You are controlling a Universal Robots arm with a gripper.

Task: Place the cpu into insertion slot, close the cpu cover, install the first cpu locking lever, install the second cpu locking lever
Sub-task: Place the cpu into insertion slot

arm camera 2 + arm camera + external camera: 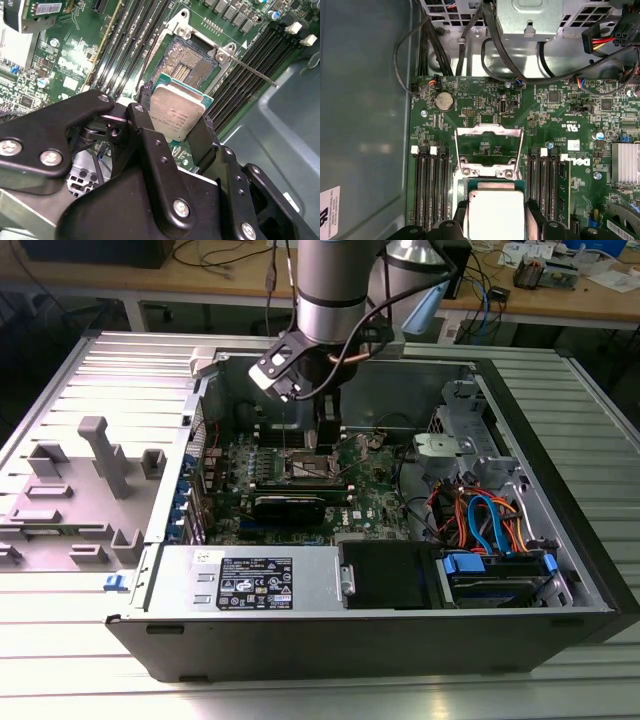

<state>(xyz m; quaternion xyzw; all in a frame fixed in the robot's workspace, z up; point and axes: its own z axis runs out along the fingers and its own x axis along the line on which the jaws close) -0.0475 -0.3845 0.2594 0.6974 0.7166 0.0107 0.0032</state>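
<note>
- While the pincer (176, 120) clenches it by two opposite edges, the cpu (177, 111), a small square chip with a silvery top, hangs just over the insertion slot (192, 62), apparently not yet seated.
- In the first wrist view the cpu cover (490, 131), a thin metal frame with an open middle, lies swung open beyond the slot, leaving the socket bare.
- A thin locking lever (255, 71) juts out beside the socket in the second wrist view.
- Rows of black memory slots (430, 185) flank the socket on the green motherboard (560, 105).
- In the exterior view the arm (330, 290) reaches down into an open computer case (400, 645) lying on a ribbed metal counter (300, 690).
- To seat the chip well, in my judgement, it should be held flat, squared to the socket's rim and lowered gently without sliding, since the contacts beneath look delicate. The pincer should let go only once the chip rests evenly.
</note>
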